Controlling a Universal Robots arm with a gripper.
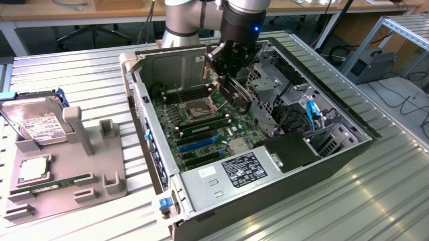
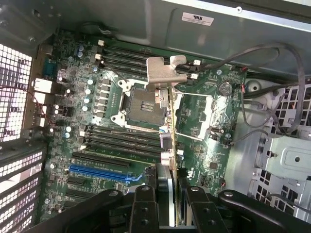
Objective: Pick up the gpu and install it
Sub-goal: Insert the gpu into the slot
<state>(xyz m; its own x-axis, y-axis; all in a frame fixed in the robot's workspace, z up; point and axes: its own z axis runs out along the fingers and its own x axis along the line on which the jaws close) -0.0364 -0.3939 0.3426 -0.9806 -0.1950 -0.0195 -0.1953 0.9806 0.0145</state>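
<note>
The jaws were clamped on the gpu (image 1: 236, 96), hanging above the motherboard (image 1: 171, 113); it probably needed squaring edge-down over the blue slot (image 1: 198, 144), then lowering evenly

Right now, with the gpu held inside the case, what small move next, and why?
Probably ease the gripper toward the blue slot without lowering: the gpu it grips hangs above the board beside the CPU socket, not yet over that slot.
</note>
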